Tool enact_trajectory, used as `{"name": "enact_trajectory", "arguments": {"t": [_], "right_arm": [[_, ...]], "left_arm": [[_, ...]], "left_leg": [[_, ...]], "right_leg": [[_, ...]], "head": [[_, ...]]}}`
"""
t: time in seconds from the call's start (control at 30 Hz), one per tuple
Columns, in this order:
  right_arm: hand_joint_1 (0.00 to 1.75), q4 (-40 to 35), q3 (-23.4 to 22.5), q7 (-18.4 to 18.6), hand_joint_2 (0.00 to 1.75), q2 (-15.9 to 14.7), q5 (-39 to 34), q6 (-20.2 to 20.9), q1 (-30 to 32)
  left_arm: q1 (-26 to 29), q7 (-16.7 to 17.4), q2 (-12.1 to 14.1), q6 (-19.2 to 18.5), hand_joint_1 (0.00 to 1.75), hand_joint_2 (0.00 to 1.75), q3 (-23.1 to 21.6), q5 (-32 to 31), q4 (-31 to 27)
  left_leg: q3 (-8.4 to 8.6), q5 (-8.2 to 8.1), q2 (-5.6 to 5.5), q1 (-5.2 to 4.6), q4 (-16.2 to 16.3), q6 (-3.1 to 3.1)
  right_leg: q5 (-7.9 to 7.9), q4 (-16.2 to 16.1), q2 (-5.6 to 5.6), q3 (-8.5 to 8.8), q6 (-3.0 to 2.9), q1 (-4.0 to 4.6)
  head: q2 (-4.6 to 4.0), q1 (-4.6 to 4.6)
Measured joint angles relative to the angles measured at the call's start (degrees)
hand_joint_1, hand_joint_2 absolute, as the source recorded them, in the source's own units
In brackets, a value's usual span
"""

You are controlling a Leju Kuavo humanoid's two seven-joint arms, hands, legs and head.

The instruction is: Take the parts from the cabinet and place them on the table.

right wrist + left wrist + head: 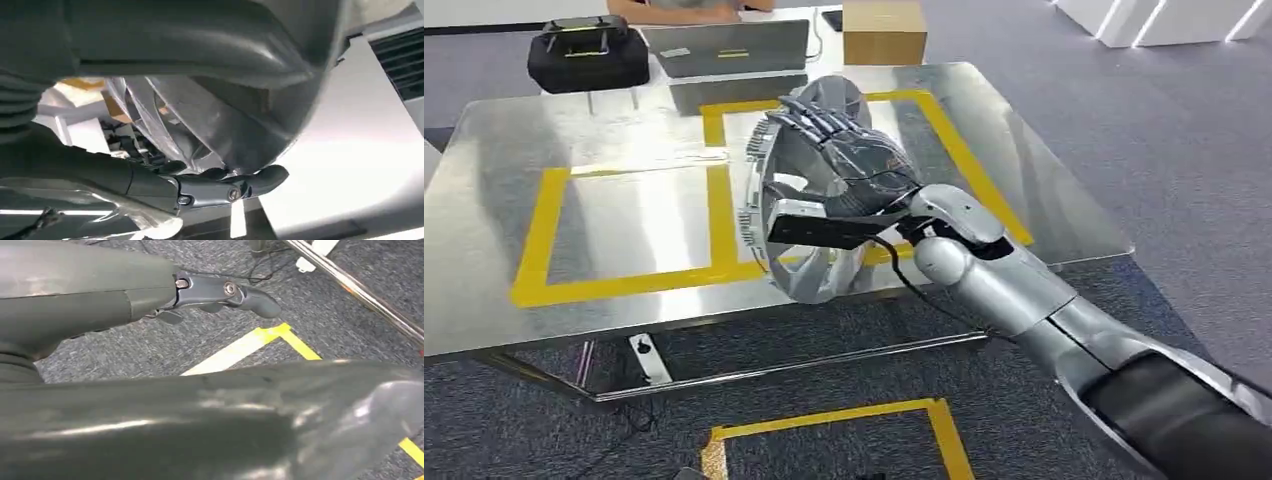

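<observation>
**Right hand holding a metal wheel part over the table**

From the head view we see the right hand [849, 165] gripping a round, silver metal part [809, 190], shaped like a wheel with curved blades and a ribbed rim. The dark fingers [809, 120] lie together across its upper face, and the thumb presses from the near side. The part stands tilted on edge, above the front area of the shiny steel table [624, 150], over yellow tape lines [714, 190] that mark out rectangles. We cannot tell whether the part touches the table.

The right wrist view brings us close under the part [210, 125]: smooth, curved, brushed-metal blades, with the thick grey thumb [235, 185] pressed against its rim.

The left wrist view shows the left hand [220, 292] hanging over grey carpet [150, 345] with a strip of yellow tape, beside a chrome table leg [360, 290]. It holds nothing; whether its fingers are spread or curled we cannot tell.

At the table's far edge sit a black case [589, 50], a grey laptop [729, 48] and a cardboard box [884, 32].
</observation>
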Motion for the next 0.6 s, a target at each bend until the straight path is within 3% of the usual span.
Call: {"name": "enact_trajectory", "arguments": {"t": [0.03,0.1,0.13,0.17,0.23,0.3,0.33,0.37,0.47,0.5,0.53,0.57,0.6], "right_arm": [[0.00,0.04,0.22,0.65,1.75,-0.43,1.15,-1.13,-0.23],[0.00,0.06,0.41,3.86,1.75,-1.38,6.53,-5.43,-0.79],[0.00,0.04,0.35,6.08,1.75,-1.76,9.92,-8.05,-0.84],[0.00,0.00,0.11,9.28,1.75,-2.58,14.70,-11.46,-0.88],[0.00,-0.18,-1.03,13.02,1.75,-3.93,21.23,-14.62,-0.60],[0.00,-0.39,-2.64,13.22,1.75,-5.35,21.94,-15.36,-0.23],[0.00,-0.74,-3.68,12.78,1.75,-5.59,21.63,-15.30,0.09],[0.00,-1.01,-4.68,12.30,1.75,-5.75,21.04,-15.08,0.33],[0.00,-1.53,-6.89,10.53,1.75,-5.97,19.62,-14.05,2.35],[0.00,-1.71,-7.41,10.29,1.75,-6.01,19.29,-13.96,3.16],[0.00,-1.82,-7.72,10.07,1.75,-6.01,18.94,-13.92,3.92],[0.00,-2.21,-8.35,9.70,1.75,-6.01,18.34,-13.92,4.30],[0.00,-2.51,-8.79,9.40,1.75,-6.01,17.90,-13.92,4.56]], "left_arm": [[0.01,0.00,0.00,-0.02,0.00,0.00,-0.04,0.09,0.00],[0.00,0.00,-0.04,-0.09,0.00,0.00,-0.13,0.15,0.00],[-0.01,0.00,-0.15,-0.09,0.00,0.00,-0.18,0.15,0.00],[-0.03,0.02,-0.22,-0.07,0.00,0.00,-0.18,0.17,0.00],[0.12,0.09,-0.35,-0.02,0.00,0.00,-0.22,0.24,0.00],[0.14,0.11,-0.48,0.04,0.00,0.00,-0.22,0.28,0.00],[0.20,0.11,-0.46,0.07,0.00,0.00,-0.24,0.28,0.00],[0.23,0.11,-0.46,0.11,0.00,0.00,-0.31,0.28,0.00],[0.24,0.17,-0.35,0.11,0.00,0.00,-0.46,0.28,0.00],[0.28,0.15,-0.35,0.09,0.00,0.00,-0.50,0.28,0.00],[0.32,0.15,-0.35,0.07,0.00,0.00,-0.50,0.28,0.00],[0.32,0.15,-0.35,0.04,0.00,0.00,-0.52,0.28,0.00],[0.31,0.15,-0.35,0.04,0.00,0.00,-0.52,0.28,0.00]], "left_leg": [[0.04,-0.01,-0.18,0.00,0.02,0.01],[0.12,-0.11,-0.52,0.00,0.20,-0.11],[0.10,-0.19,-0.60,-0.01,0.31,-0.22],[-0.29,-0.28,-0.69,-0.35,0.56,-0.56],[-0.58,-0.07,-0.65,-0.31,0.61,-1.06],[-0.54,-0.14,-0.67,-0.36,0.55,-1.61],[-0.89,-1.10,-0.53,-0.25,1.45,-1.90],[-1.98,-2.79,-0.42,-0.21,4.04,-2.22],[-8.16,-8.30,-0.34,0.09,17.32,-2.86],[-9.02,-8.23,-0.33,0.08,18.78,-2.89],[-8.53,-6.55,-0.33,0.09,17.34,-2.83],[-7.18,-4.32,-0.33,0.08,14.10,-2.70],[-4.56,-1.17,-0.32,0.07,8.39,-2.41]], "right_leg": [[1.63,-1.85,0.00,0.89,-0.03,0.00],[7.27,-12.64,-0.11,5.93,-0.49,0.02],[8.72,-16.46,-0.25,7.75,-0.70,0.06],[7.64,-18.85,-0.35,9.16,-1.06,0.36],[7.91,-18.68,-0.05,8.90,-1.40,0.46],[8.25,-19.07,-0.06,9.01,-2.09,0.20],[8.42,-19.33,-0.18,9.25,-2.34,-0.03],[8.40,-19.34,-0.19,9.26,-2.60,-0.13],[8.28,-19.26,-0.14,9.30,-2.74,-0.07],[8.22,-19.22,-0.14,9.32,-2.73,-0.06],[8.12,-19.16,-0.12,9.35,-2.72,-0.06],[8.02,-19.04,-0.07,9.40,-2.68,-0.05],[7.84,-18.94,0.02,9.56,-2.53,-0.05]], "head": [[0.00,0.09],[0.00,0.07],[0.00,0.07],[0.00,0.00],[0.00,-0.09],[0.00,0.00],[0.00,-0.02],[0.00,-0.24],[0.00,-0.26],[0.00,-0.31],[0.00,-0.26],[0.00,-0.31],[0.00,-0.30]]}}
